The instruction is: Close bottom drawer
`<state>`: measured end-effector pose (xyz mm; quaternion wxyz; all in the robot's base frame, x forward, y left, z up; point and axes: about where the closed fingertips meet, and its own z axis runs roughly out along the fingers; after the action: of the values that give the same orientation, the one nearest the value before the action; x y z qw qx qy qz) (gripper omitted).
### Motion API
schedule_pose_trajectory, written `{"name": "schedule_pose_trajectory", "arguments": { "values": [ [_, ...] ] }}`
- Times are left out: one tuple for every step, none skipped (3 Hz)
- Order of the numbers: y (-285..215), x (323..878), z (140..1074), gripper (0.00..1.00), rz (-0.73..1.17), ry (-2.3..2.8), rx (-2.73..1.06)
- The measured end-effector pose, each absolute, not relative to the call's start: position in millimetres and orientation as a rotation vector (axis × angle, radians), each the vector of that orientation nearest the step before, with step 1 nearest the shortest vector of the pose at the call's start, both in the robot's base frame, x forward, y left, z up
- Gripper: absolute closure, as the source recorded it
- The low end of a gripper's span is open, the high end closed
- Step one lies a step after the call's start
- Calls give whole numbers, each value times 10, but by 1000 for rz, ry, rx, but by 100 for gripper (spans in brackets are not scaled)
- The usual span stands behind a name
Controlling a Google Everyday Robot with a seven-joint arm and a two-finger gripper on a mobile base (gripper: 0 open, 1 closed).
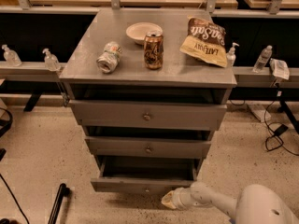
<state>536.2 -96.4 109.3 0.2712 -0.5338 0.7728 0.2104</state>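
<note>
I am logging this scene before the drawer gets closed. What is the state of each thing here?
bottom drawer: pulled open, inside showing
gripper: low, at that drawer's front, right side
brown can: upright
pale can: lying on its side
bowl: upright
chip bag: lying flat

gripper (pixel 170 200) before bottom drawer (pixel 131 185), right end

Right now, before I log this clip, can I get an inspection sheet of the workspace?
Surface: grey cabinet top, bearing four items.
Job's things: bottom drawer pulled out, not closed.
Clutter: bowl, can upright, can on its side, chip bag.
Gripper: gripper low, at the drawer front's right end.
Cables: cables on the floor, right.
Surroundings: pump bottles on side ledges; speckled floor.
</note>
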Motion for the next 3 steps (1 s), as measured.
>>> {"name": "schedule_pose_trajectory", "arguments": {
  "values": [
    [-1001,5141,1088,100,583,2083,-1454],
    [-1018,4985,1120,100,576,2076,-1479],
    [-988,4917,1152,100,556,2067,-1507]
  ]
}}
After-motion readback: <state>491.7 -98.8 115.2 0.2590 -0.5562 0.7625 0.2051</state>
